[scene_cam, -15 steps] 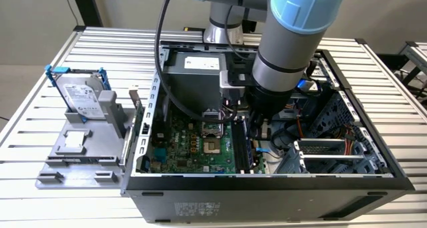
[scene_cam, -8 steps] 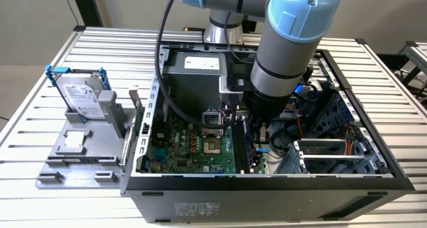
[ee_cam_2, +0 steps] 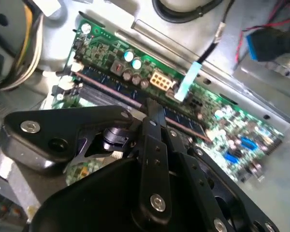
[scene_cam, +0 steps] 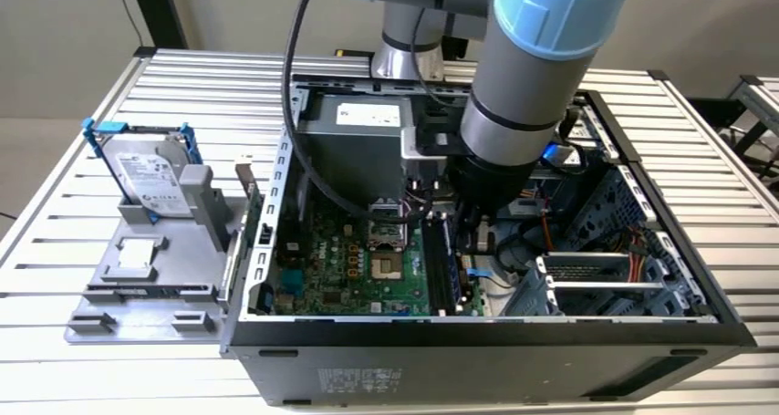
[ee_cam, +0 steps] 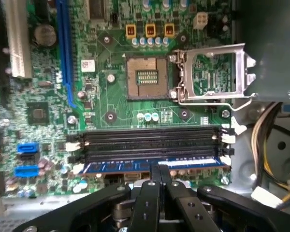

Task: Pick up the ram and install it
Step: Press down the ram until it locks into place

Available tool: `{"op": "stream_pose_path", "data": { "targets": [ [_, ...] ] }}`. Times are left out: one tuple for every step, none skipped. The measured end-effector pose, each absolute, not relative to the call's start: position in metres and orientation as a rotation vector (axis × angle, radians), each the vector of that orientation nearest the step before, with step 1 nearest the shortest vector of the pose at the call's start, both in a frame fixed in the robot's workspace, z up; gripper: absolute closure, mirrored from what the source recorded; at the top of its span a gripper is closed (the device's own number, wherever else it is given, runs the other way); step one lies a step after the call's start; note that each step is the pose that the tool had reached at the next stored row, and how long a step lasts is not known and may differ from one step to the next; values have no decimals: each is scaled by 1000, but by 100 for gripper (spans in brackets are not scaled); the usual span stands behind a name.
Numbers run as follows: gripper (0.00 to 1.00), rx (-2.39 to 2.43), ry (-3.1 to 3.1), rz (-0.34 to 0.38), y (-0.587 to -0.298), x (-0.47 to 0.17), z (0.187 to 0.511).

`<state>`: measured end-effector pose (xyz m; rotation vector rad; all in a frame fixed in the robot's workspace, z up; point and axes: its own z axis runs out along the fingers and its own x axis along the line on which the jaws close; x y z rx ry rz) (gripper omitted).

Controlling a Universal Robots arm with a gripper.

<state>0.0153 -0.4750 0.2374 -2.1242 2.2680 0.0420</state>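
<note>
The ram [ee_cam: 116,167] is a thin dark blue stick standing in the memory slot closest to the motherboard's edge, inside the open computer case [scene_cam: 487,351]. In the second wrist view the ram [ee_cam_2: 111,86] runs as a dark line across the green board. My gripper [ee_cam: 159,170] has its two black fingers pressed together on the middle of the stick's upper edge, and the same grip shows in the second wrist view [ee_cam_2: 152,107]. In the exterior view the arm reaches down into the case, with the gripper [scene_cam: 469,237] low over the memory slots.
Empty black memory slots [ee_cam: 150,140] lie beside the ram. Beyond them are the bare CPU socket [ee_cam: 145,77] and its open metal latch [ee_cam: 212,72]. Yellow and white cables [ee_cam: 270,145] hang near one end. Outside the case, a blue-framed hard drive [scene_cam: 152,173] stands on a grey fixture [scene_cam: 146,278].
</note>
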Motion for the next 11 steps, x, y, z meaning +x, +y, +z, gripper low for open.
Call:
{"op": "stream_pose_path", "data": {
  "targets": [
    [100,-2124,2268,42,-475,15,242],
    [100,-2124,2268,42,-475,15,247],
    [100,-2124,2268,42,-475,15,251],
    [100,-2124,2268,42,-475,15,256],
    [100,-2124,2268,42,-475,15,260],
    [100,-2124,2268,42,-475,15,265],
    [100,-2124,2268,42,-475,15,269],
    [100,-2124,2268,42,-475,15,274],
    [100,-2124,2268,42,-475,15,279],
    [100,-2124,2268,42,-475,15,283],
    [100,-2124,2268,42,-475,15,287]
  ]
}}
